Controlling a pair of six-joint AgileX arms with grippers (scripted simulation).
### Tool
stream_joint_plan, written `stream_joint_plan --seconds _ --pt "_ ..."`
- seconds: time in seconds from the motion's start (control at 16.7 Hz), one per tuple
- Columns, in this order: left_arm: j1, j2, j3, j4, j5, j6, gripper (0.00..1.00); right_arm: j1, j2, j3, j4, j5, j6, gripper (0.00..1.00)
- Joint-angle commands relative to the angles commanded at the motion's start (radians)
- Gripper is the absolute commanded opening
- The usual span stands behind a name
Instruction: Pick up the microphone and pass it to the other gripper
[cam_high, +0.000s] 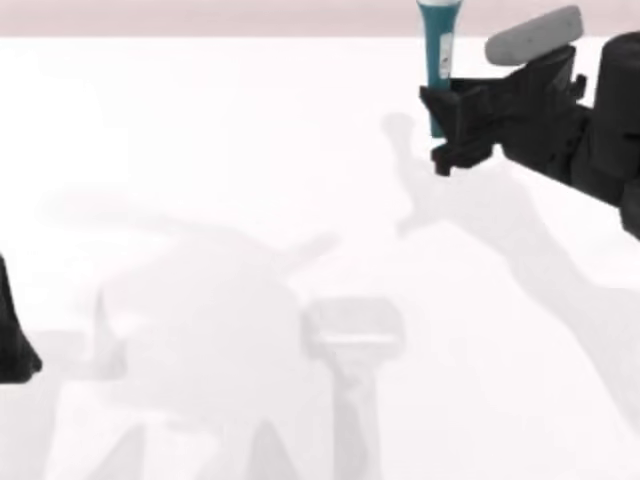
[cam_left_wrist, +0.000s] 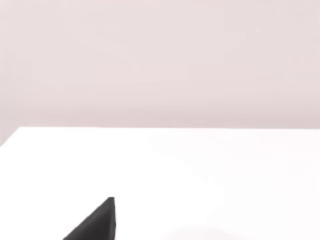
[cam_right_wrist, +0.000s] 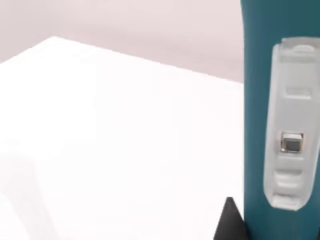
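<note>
The microphone (cam_high: 437, 50) stands upright near the table's far right edge, and its teal handle runs out of the top view, so the head is hidden. My right gripper (cam_high: 438, 125), the one under the light grey block (cam_high: 533, 35), is shut on the handle's lower end. The handle's shadow lies apart from it on the table. The right side of the right wrist view is filled by the teal handle (cam_right_wrist: 257, 125) and its white switch panel (cam_right_wrist: 292, 125), with one black fingertip (cam_right_wrist: 230, 222) against the handle. The other gripper (cam_high: 12, 345), my left, sits at the table's left edge, open and holding nothing; one fingertip (cam_left_wrist: 100, 222) shows.
The white table (cam_high: 200, 150) carries soft shadows of the arms and the microphone. Its far edge (cam_high: 200, 37) meets a pale pink wall just behind the microphone. The right arm's black body (cam_high: 600, 130) covers the far right corner.
</note>
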Motion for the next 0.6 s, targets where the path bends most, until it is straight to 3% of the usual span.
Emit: stream_joint_plan --seconds 0.18,0.3,0.6 --pt "0.0 0.0 0.0 0.0 0.0 0.0 1.0 -0.004 -0.072 -0.051 0.158 -0.059 -0.051 0.0" --pt "0.0 0.0 0.0 0.0 0.0 0.0 1.0 -0.007 -0.104 -0.069 0.21 -0.079 -0.071 0.0" --pt "0.0 0.0 0.0 0.0 0.0 0.0 1.0 -0.003 -0.108 -0.068 0.218 -0.082 -0.073 0.0"
